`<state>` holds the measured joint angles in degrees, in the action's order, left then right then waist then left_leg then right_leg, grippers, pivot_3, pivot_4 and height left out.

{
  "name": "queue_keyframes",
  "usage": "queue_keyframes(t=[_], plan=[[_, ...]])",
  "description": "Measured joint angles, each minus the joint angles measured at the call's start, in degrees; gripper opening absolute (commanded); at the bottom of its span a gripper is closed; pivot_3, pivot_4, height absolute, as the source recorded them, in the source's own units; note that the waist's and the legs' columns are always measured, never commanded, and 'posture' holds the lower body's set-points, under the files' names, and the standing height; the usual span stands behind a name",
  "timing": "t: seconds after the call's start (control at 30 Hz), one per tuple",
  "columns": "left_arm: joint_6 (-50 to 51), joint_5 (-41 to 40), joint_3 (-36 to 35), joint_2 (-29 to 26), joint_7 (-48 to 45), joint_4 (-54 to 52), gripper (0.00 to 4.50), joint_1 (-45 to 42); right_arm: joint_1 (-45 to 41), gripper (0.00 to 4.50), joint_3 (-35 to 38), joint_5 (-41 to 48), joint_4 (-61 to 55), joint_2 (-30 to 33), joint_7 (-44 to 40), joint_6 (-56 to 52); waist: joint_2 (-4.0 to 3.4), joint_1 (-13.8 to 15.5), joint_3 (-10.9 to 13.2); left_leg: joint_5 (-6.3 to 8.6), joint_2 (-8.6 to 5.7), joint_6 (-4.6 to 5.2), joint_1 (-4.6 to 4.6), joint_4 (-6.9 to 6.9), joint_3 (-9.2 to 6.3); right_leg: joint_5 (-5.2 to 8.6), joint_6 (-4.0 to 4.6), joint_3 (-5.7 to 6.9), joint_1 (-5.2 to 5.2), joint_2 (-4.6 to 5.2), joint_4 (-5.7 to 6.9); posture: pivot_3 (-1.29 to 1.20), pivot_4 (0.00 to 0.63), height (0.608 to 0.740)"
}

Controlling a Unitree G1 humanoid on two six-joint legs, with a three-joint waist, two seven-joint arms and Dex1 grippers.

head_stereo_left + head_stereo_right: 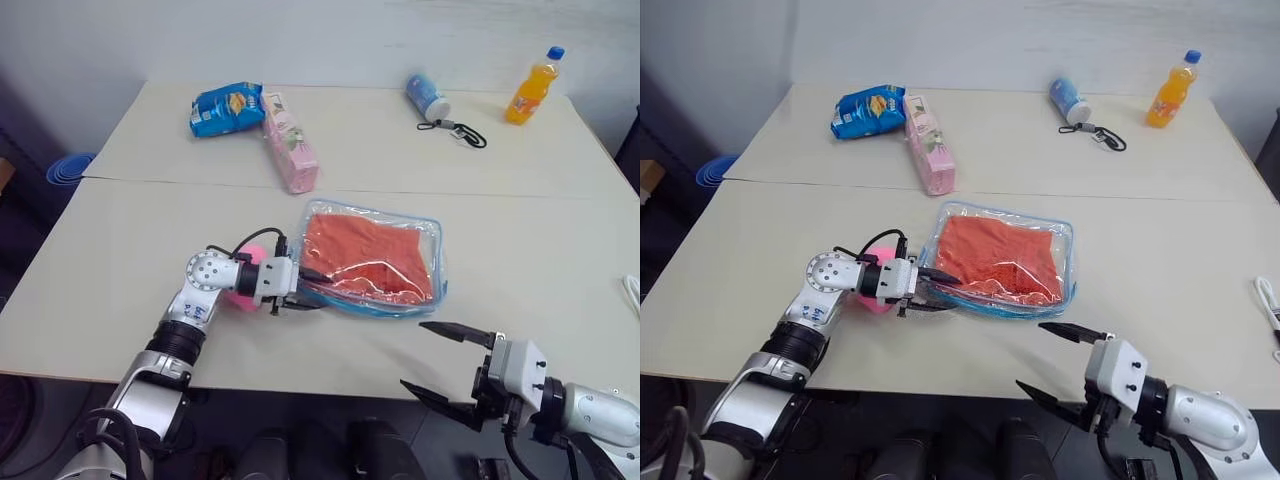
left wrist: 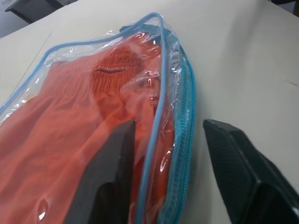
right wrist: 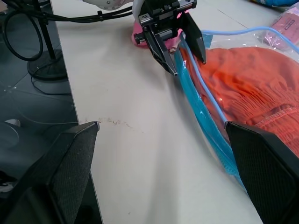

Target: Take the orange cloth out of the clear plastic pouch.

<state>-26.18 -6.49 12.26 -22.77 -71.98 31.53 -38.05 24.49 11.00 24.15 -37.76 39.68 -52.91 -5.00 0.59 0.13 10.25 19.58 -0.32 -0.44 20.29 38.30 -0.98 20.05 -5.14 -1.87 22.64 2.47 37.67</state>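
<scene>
1. The pouch lies flat near the middle of the table, with the cloth fully inside it. The pouch mouth faces the near table edge.

2. The left gripper is part open and straddles the pouch's blue zipper edge: one finger lies over the clear top sheet above the cloth, the other is outside on the table side. It pinches nothing yet. I cannot tell whether the upper finger is inside the opening or only resting on the plastic.

3. Risk: if that finger is on top of the film, closing will grab plastic and zipper, not cloth. A pull would then drag the whole pouch with the cloth still inside.

4. Risk: the right gripper hangs wide open off the near table edge, well apart from the pouch and holding nothing. With nothing pinning the pouch, it probably slides along with any pull on the cloth.

5. Risk: the cloth nearly fills the pouch, so it may bunch at the mouth and jam.

6. Risk: a pink toy sits just behind the left wrist, and drawing back could knock it.
</scene>
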Motion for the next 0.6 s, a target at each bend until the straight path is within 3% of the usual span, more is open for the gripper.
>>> queue_keyframes(t=[0.13, 0.43, 0.6], plan=[[1.18, -0.18, -0.05, 0.20, 0.23, -0.03, 0.07, 0.00, 0.04, 4.50, -0.23, -0.04, 0.00, 0.00, -0.07, 0.00, 0.00, 0.00, 0.00, 0.00, 0.00, 0.00, 0.00, 0.00, 0.00, 0.00, 0.00, 0.00, 0.00, 0.00, 0.01, 0.00, 0.150, 0.740], [6.74, -1.74, -0.66, 0.81, 0.29, -2.32, 0.01, 0.02, -1.79, 4.50, -1.70, -0.16, 0.06, 0.00, 0.02, -0.04, 0.00, -0.06, 0.00, 0.00, 0.00, 0.00, -0.01, 0.00, -0.01, 0.00, 0.00, 0.00, 0.00, 0.00, 0.03, 0.00, 0.150, 0.740], [29.10, -12.63, -4.27, 4.10, 2.70, -11.10, 0.01, 0.05, -6.18, 4.50, -4.10, 0.19, -0.31, -0.03, 1.33, -2.01, 0.00, -0.09, 0.00, 0.00, 0.01, 0.01, 0.05, 0.11, -0.05, 0.00, 0.00, 0.01, 0.01, 0.02, 0.07, 0.00, 0.150, 0.740]])
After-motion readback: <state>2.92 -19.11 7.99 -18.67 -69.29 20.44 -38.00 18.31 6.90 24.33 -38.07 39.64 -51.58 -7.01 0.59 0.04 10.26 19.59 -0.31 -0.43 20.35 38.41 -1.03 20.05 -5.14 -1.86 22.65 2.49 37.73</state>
